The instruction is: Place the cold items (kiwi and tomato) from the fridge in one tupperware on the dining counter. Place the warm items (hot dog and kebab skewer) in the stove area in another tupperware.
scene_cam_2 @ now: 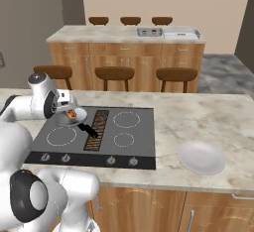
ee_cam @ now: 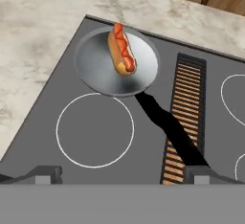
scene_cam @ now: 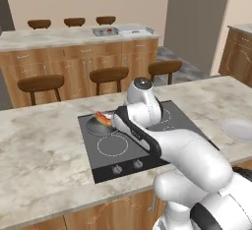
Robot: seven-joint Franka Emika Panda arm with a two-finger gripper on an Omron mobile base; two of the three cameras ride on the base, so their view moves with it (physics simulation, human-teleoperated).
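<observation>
Jaws spread above hot dog point(ee_cam: 121, 51) in pan point(ee_cam: 95, 67); handle end hidden.

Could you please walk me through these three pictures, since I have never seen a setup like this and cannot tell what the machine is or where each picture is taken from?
This is a rendered kitchen with a white robot arm on a base that can drive. Two pictures come from cameras on that base, behind the arm to its left and right, looking forward over the counter. The third comes from a camera on the arm's hand, looking down along its tool, whose two dark finger tips rise at the bottom, spread apart and holding nothing.

On the counter sits a black cooktop. On it is a grey pan with a dark handle, and a hot dog lies in the pan. A white plate rests further right. Stools and a second counter stand behind.
</observation>
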